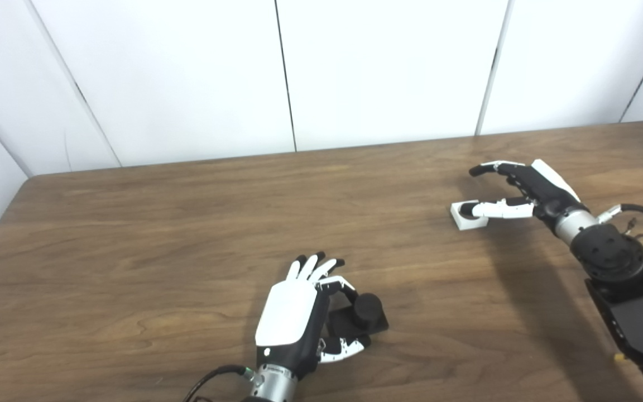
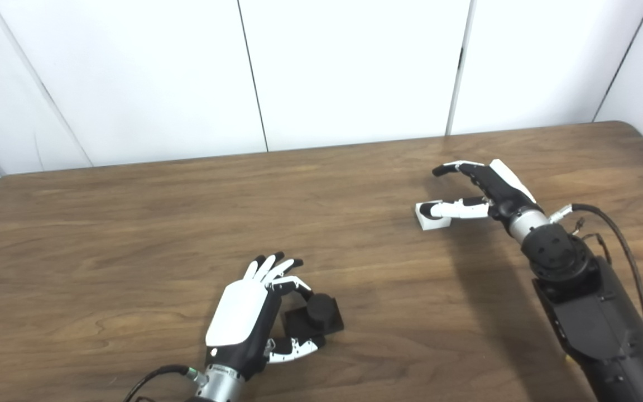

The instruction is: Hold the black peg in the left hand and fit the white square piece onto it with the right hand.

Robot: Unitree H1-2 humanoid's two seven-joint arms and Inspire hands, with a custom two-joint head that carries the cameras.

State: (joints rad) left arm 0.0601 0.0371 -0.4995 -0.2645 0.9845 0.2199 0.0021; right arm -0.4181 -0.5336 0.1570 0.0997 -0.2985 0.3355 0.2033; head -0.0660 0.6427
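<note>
Bright, even overhead light, soft dark shadows on the table [image 1: 187,234] beneath both arms, faint sheen near its far right corner, mild softness overall, white wall panels [image 1: 383,67] nearly washed out

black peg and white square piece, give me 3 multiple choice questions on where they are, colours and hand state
1. Where is the black peg?
A. beside the left hand
B. at the far right corner
C. on the white piece

2. What colour is the table?
A. grey
B. brown wood
C. green

3. How is the white square piece?
A. lifted high
B. fitted on the peg
C. lying on the table at the right hand

Answers: 1 A, peg sits by the left fingers; 2 B, wood grain shows; 3 C, it lies flat, thumb at it, fingers spread.
</note>
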